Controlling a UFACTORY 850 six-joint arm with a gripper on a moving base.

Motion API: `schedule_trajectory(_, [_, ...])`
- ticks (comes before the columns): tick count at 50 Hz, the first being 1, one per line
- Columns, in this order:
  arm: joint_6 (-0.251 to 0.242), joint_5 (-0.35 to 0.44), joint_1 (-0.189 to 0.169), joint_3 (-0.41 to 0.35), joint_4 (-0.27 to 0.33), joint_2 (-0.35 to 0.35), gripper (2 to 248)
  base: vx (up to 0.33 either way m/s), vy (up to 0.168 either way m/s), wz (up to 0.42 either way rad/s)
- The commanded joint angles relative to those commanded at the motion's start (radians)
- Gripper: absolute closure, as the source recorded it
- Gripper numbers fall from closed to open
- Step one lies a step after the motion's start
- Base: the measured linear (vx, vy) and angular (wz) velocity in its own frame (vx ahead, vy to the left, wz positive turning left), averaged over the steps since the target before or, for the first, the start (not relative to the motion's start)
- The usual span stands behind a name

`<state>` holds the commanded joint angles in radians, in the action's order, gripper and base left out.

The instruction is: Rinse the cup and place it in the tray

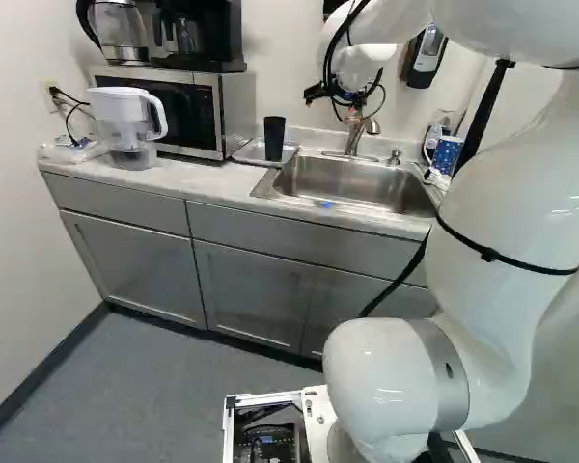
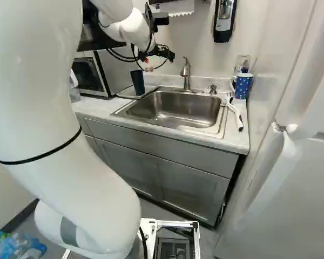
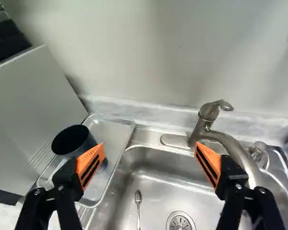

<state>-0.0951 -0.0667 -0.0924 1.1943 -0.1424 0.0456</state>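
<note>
The black gripper (image 2: pixel 157 60) hangs above the back left part of the sink, near the faucet (image 2: pixel 186 73). In the wrist view the gripper (image 3: pixel 149 147) stands wide open, its orange pads far apart and nothing held. A dark cup (image 3: pixel 75 142) stands upright on the metal tray (image 3: pixel 121 122), beyond and beside one finger, which overlaps part of it. The left base view also shows the cup (image 1: pixel 274 138), between microwave and sink. The faucet (image 3: pixel 233 146) reaches over the basin behind the other finger. Its handle (image 3: pixel 216 108) is on top.
A spoon (image 3: pixel 138 203) lies in the sink (image 3: pixel 170 179) by the drain. The microwave (image 1: pixel 179 111) and a water pitcher (image 1: pixel 125 125) are beside the tray. A blue dotted mug (image 2: pixel 242 86) and a white brush (image 2: pixel 234 112) are on the sink's far side. A soap dispenser (image 2: pixel 224 19) hangs above.
</note>
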Motion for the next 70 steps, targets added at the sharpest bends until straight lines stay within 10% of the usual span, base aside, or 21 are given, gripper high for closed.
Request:
schedule_trajectory(42, [0.0,-0.274,-0.043,-0.106,0.0,-0.106,3,0.0,0.0,0.0])
schedule_trajectory(70, [0.0,-0.274,-0.115,-0.186,0.0,-0.19,3,0.0,0.0,0.0])
